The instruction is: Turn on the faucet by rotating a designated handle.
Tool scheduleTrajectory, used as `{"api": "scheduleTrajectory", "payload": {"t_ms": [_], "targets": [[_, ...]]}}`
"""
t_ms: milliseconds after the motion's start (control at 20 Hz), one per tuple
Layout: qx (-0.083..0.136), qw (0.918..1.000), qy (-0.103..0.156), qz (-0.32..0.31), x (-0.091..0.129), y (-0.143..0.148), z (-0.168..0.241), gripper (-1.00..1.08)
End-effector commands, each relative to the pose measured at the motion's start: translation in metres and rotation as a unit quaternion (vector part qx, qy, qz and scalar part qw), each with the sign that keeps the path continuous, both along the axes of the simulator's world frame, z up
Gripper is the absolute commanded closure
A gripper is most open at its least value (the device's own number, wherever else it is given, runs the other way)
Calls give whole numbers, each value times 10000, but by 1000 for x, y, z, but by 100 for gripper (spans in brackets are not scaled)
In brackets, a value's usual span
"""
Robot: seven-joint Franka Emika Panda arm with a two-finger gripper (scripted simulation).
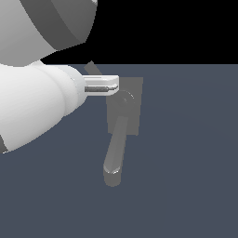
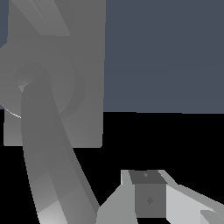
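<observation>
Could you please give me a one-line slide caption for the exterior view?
Panda gripper poised at the upper edge of the grey faucet, spout pointing toward the camera.

A matt, smooth finish is shown by the grey boxy faucet (image 1: 124,111) and its thick round-tipped spout (image 1: 115,153). A smooth, faintly glossy plastic look is given by the white arm casing (image 1: 32,102).

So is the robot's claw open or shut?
Cannot tell. The claw sits at the top of the faucet, but only one finger shows clearly, and nothing is visibly pinched.
</observation>
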State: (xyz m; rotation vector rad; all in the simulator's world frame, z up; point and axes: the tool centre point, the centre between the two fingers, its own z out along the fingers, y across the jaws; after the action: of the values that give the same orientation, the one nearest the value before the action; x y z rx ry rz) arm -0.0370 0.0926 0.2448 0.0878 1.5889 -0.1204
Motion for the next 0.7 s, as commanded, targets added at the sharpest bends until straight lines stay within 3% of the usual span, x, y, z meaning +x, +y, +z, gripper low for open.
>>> {"api": "scheduleTrajectory", "payload": {"t_ms": [0, 650], "targets": [[4, 10000, -58, -13, 2, -7, 11, 108], [7, 10000, -96, -3, -1, -37, 43, 108]]}}
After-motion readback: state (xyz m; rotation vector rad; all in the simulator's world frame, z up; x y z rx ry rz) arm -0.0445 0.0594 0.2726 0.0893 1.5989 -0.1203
